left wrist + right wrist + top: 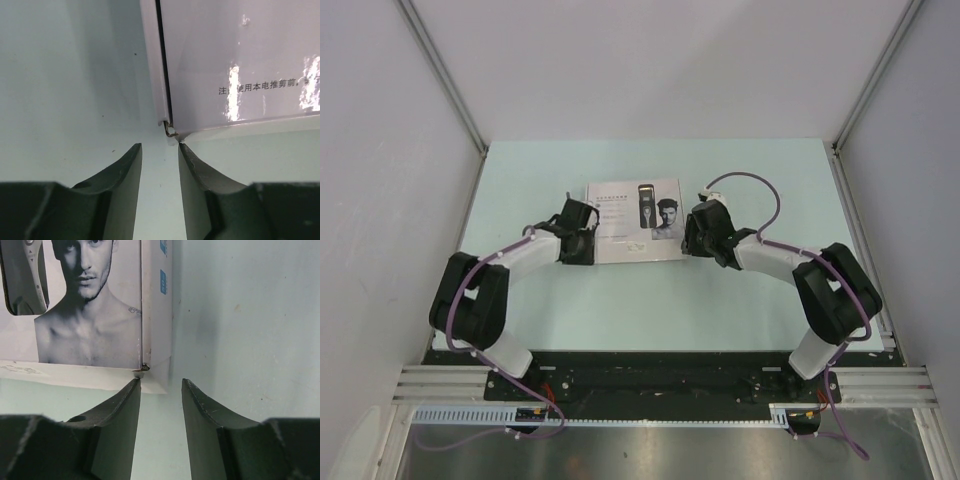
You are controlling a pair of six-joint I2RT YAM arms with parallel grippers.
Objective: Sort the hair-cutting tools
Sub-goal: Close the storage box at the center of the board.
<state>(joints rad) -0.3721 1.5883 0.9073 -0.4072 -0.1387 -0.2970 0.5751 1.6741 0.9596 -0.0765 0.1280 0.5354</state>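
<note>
Pale green table (650,310), grey walls (650,70)

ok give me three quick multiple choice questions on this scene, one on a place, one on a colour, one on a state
1. Where does the white printed box lie?
A) between the left gripper and the right gripper
B) in the far left corner
C) hanging off the near edge

2. What colour is the table?
A) red
B) pale green
C) black

3. How do the right gripper's jaws stand?
A) pressed fully shut
B) clamped on the box
C) apart, with nothing clamped between them

Answers:
1 A: the top view shows a gripper at each near corner of the box.
2 B: the bare surface is pale green in every view.
3 C: the right wrist view shows only the box's corner and bare table in the gap.
</note>
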